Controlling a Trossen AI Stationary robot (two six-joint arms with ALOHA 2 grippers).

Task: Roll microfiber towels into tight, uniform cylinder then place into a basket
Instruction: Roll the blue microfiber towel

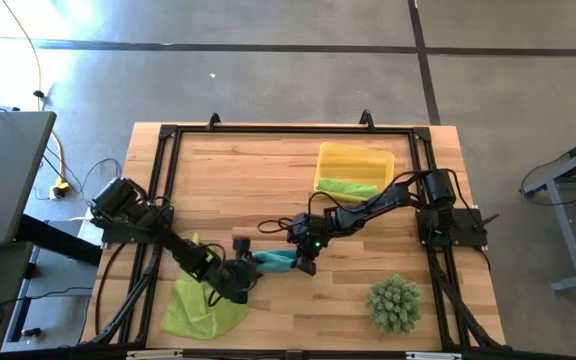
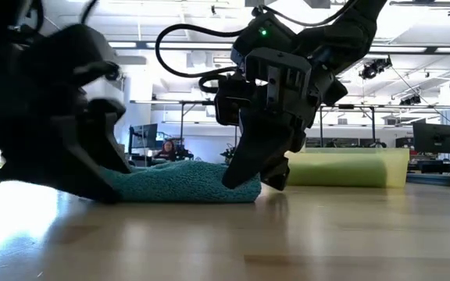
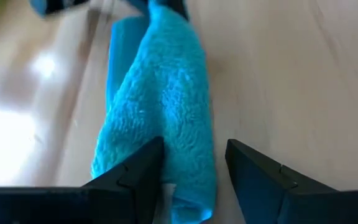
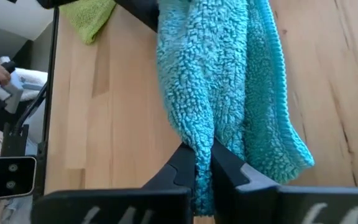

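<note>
Nearest the front edge of the desk (image 1: 268, 320), a green towel (image 1: 200, 308) lies crumpled and unrolled, with a spiky plant (image 1: 395, 303) off to the other side. Just beyond, the teal towel (image 1: 275, 260) lies mid-desk as a loose roll between the two arms. The left pincer (image 3: 194, 163) stands with its fingers apart, straddling one end of the roll without clamping it. The right pincer (image 4: 202, 163) is pinched shut on the other end, its fingers biting a fold of the pile. At the far side sits the basket (image 1: 352, 158), with a green towel already inside.

The step in hand looks like rolling the teal towel, or tightening it; it is not yet a firm cylinder. The next move likely calls for the left pincer to close on its end so both arms can snug the roll, then carry it across to the basket without letting it unwind.
</note>
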